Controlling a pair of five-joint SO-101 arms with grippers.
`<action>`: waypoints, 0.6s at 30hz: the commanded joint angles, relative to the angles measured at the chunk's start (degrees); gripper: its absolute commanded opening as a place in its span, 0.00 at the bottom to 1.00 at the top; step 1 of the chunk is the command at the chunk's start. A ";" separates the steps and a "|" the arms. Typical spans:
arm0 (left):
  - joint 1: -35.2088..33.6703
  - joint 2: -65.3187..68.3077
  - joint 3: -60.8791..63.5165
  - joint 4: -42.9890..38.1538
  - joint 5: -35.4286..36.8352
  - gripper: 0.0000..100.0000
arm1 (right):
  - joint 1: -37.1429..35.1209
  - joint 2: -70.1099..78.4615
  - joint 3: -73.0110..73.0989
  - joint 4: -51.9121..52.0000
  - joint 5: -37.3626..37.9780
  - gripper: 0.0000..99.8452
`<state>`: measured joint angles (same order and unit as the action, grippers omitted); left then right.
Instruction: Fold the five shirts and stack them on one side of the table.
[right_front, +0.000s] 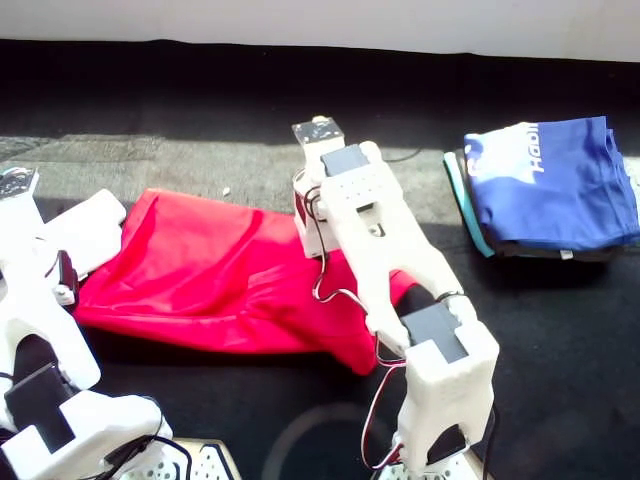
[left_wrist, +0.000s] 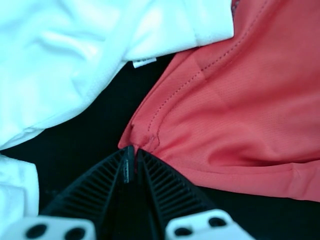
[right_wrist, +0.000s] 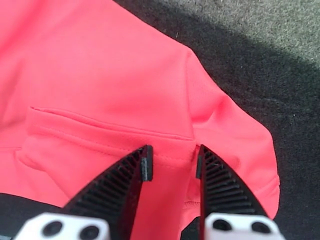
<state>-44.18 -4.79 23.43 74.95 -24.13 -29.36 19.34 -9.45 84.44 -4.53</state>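
Where the left arm stands at the near left corner of the table (right_front: 560, 350), the left claw (left_wrist: 131, 152) is clamped tight on a bunched corner of the red shirt (right_front: 220, 280). Its ribbed black jaws meet with only a pinch of cloth between them, and the fabric puckers at the grip.

The right arm rises from the near edge around the middle of the table and stretches away over the red shirt. The right claw (right_wrist: 172, 162) sits at the shirt's far right part with its jaws a narrow gap apart, one on either side of a stitched hem. The cloth between them lies flat, not pinched. I cannot tell whether the tips touch the cloth or hang just above it.

The red shirt lies unfolded across the middle and left of the table. It runs from the left claw to beneath the right arm, and one corner pokes out on the arm's near left side.

The white shirt (right_front: 95, 225) is crumpled at the left, touching the red shirt's left end. A small label shows at its edge in the left wrist view.

Farther off, at the far right and well apart from the red shirt, sits the stack (right_front: 545, 250) of folded shirts. The blue shirt (right_front: 555, 180) is on top, with a teal edge and a dark layer showing under it.
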 joint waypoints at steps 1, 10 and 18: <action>-0.04 -2.33 -1.45 -0.18 -0.62 0.01 | 0.66 -0.31 -2.24 -0.40 0.09 0.03; -0.13 -2.07 -1.63 -0.18 -0.62 0.01 | 0.75 -0.66 -2.42 -0.31 -0.18 0.01; 0.04 -2.07 -1.98 -0.53 -0.62 0.01 | -3.74 -0.31 -0.48 2.95 0.26 0.01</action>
<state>-44.18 -4.79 23.43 74.95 -24.13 -30.51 19.34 -9.45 86.46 -4.53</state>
